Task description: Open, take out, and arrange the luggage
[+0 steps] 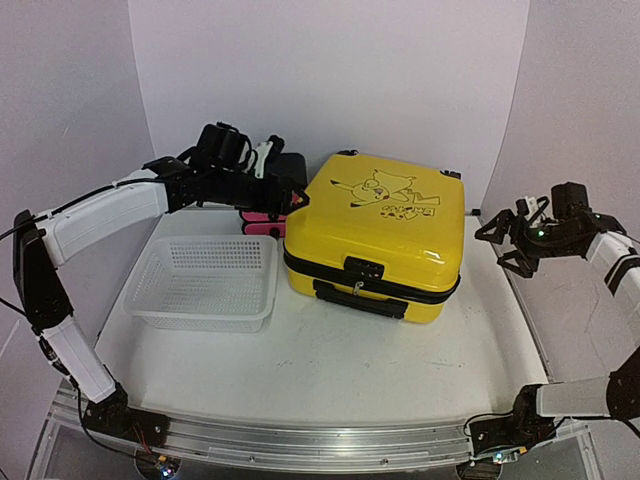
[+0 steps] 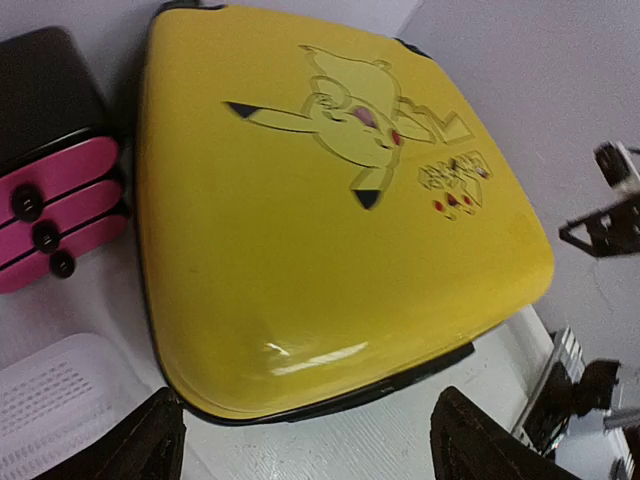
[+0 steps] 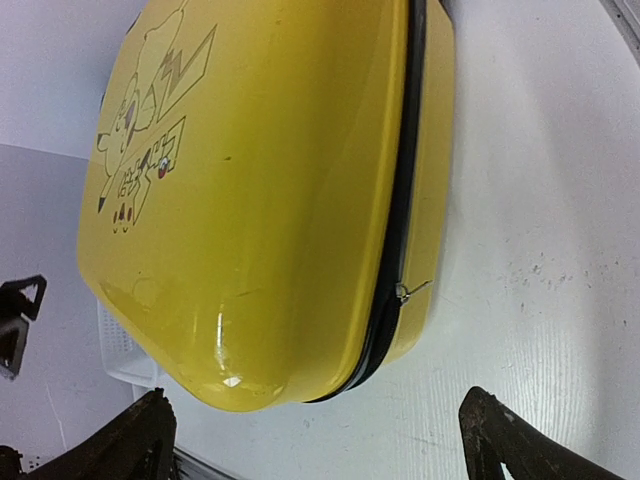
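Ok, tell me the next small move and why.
Probably bring the right gripper in against the right side of the suitcase. The lid is shut, the band looks closed, and the right and left gripper both stand open, clear of the case.

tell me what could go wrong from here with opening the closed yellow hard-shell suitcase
1. The yellow hard-shell suitcase looks zipped shut, and its small metal zipper pull may slip from the open right gripper.
2. Neither gripper holds it, so tugging could slide it on the white table.
3. The open left gripper hangs by the black-and-pink drawer box and could knock it.
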Robot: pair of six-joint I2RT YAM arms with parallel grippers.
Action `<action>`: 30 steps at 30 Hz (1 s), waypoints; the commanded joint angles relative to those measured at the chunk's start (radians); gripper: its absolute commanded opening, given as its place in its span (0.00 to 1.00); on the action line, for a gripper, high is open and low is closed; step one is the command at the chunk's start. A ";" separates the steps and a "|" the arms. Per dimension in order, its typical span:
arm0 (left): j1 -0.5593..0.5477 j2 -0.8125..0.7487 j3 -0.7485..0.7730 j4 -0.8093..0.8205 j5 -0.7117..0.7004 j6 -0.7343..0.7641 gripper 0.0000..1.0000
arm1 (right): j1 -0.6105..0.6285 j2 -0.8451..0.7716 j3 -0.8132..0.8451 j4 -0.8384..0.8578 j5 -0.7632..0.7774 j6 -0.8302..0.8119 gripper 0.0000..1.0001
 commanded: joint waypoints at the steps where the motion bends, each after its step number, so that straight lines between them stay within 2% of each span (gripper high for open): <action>1: 0.085 0.057 0.112 -0.070 -0.069 -0.302 0.86 | 0.054 0.038 0.098 -0.022 0.036 0.031 0.98; 5: 0.139 0.191 0.229 -0.071 0.044 -0.347 0.83 | 0.062 0.122 0.170 -0.013 0.044 0.062 0.98; 14: 0.142 0.319 0.307 -0.028 0.105 -0.214 0.81 | 0.062 0.269 0.251 -0.007 0.029 0.022 0.98; 21: 0.061 0.347 0.282 -0.017 0.223 -0.190 0.79 | 0.062 0.297 0.251 0.024 0.033 0.030 0.98; 26: -0.015 0.346 0.269 -0.003 0.248 -0.189 0.79 | 0.062 0.277 0.225 0.033 0.057 0.015 0.98; 30: -0.022 0.376 0.288 0.010 0.255 -0.204 0.79 | 0.062 0.271 0.145 0.110 -0.006 0.059 0.98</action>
